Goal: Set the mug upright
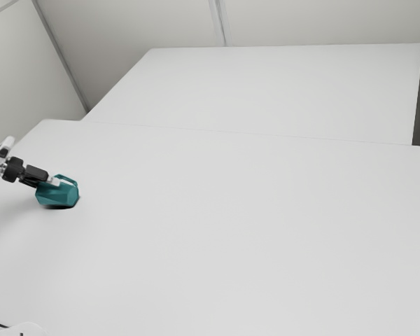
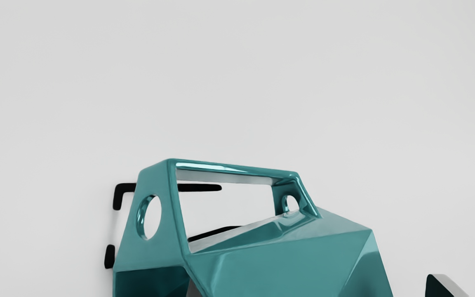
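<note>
Glossy, faceted teal mug (image 1: 61,194) with an angular handle (image 2: 237,168), lying on its side on the white desk (image 1: 231,224), near the exterior view's left edge, with the handle on the upper side. Inside the mug, dark teal wall visible just within the mouth, with a grey piece at the opening, apparently one fingertip, and the deeper part hidden, so impossible to tell about any contents there. Over the mug, the black pincer (image 1: 54,181) spread wide, with the other finger (image 2: 443,286) beyond the opposite end, apart from the mug, and nothing clamped between.
</note>
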Controlling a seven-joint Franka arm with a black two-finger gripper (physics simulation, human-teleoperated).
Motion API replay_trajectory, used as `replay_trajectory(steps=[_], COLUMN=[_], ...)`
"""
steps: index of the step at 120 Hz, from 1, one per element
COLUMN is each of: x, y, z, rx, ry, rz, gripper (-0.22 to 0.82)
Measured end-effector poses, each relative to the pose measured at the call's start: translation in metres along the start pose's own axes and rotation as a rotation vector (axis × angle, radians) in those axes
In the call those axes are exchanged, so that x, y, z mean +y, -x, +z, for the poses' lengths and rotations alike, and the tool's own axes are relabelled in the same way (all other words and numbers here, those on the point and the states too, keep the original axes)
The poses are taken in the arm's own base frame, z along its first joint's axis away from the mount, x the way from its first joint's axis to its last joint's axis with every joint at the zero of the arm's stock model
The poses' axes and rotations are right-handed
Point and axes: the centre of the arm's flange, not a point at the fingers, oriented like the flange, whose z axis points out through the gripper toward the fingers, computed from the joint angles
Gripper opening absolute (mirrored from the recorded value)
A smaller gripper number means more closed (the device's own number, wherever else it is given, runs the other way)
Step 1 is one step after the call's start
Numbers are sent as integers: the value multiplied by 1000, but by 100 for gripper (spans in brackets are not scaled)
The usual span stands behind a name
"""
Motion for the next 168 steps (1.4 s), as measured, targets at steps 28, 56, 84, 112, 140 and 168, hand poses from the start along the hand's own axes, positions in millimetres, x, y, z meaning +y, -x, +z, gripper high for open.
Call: replay_trajectory(steps=[28,56,84,112,140,168], x=[0,6,22,42,96,185], y=[1,-4,-12,-17,-43,-93], z=[2,-1,-4,-4,-4,21], rx=[-1,2,2,-8,-53,-250], ry=[6,6,8,0,-32,-127], rz=[10,30,53,68,146,304], gripper=[41,23,2,-12,-13,-14])
